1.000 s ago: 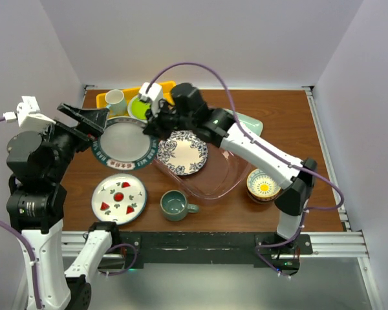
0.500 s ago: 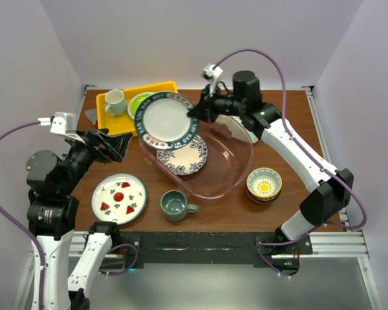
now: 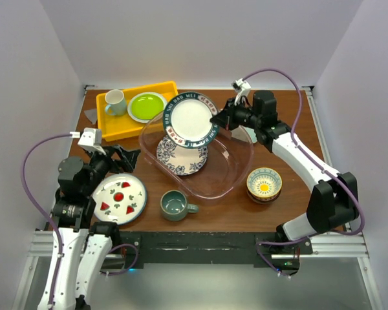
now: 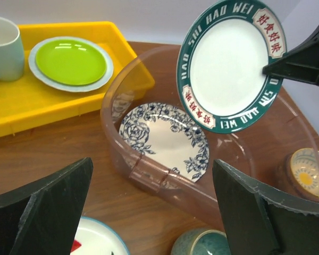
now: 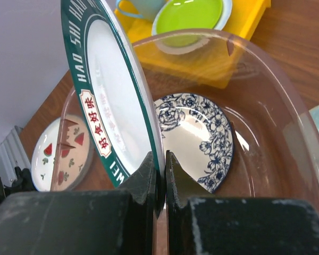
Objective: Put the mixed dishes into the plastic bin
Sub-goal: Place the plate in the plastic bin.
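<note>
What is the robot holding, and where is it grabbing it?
The right gripper pinches the green-rimmed plate by its rim, tilted over the plastic bin. The left gripper is open and empty.

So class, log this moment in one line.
right pincer: shut on green-rimmed plate, tilted above plastic bin | left pincer: open, empty | floral plate: in bin

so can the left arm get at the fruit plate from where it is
Probably yes: the left gripper is open well above the fruit plate, nothing lies on it, and the right gripper holds the green-rimmed plate away over the bin.
</note>
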You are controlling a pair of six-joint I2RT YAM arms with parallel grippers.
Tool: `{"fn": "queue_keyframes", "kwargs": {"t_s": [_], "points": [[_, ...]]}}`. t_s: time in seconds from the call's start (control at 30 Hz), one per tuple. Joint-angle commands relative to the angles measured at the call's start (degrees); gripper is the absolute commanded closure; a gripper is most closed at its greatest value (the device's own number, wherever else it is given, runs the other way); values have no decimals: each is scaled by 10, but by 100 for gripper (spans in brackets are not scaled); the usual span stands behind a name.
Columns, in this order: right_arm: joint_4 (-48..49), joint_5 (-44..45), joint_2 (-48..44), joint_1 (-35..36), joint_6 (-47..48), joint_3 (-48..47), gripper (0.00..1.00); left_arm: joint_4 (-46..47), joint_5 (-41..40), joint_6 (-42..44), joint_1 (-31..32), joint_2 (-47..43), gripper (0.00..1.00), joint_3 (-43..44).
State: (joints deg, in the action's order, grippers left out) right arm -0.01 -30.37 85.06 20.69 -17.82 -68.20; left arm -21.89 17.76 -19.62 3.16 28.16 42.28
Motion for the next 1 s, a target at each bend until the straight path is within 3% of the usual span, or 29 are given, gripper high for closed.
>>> {"fn": "queue_keyframes", "kwargs": {"t_s": [0.0, 0.97], "points": [[106, 10, -20, -5, -35, 18, 100, 62, -25, 15, 3, -21, 0, -46], [199, 50, 18, -3, -78, 106, 100, 75, -51, 8, 3, -24, 0, -69]]}}
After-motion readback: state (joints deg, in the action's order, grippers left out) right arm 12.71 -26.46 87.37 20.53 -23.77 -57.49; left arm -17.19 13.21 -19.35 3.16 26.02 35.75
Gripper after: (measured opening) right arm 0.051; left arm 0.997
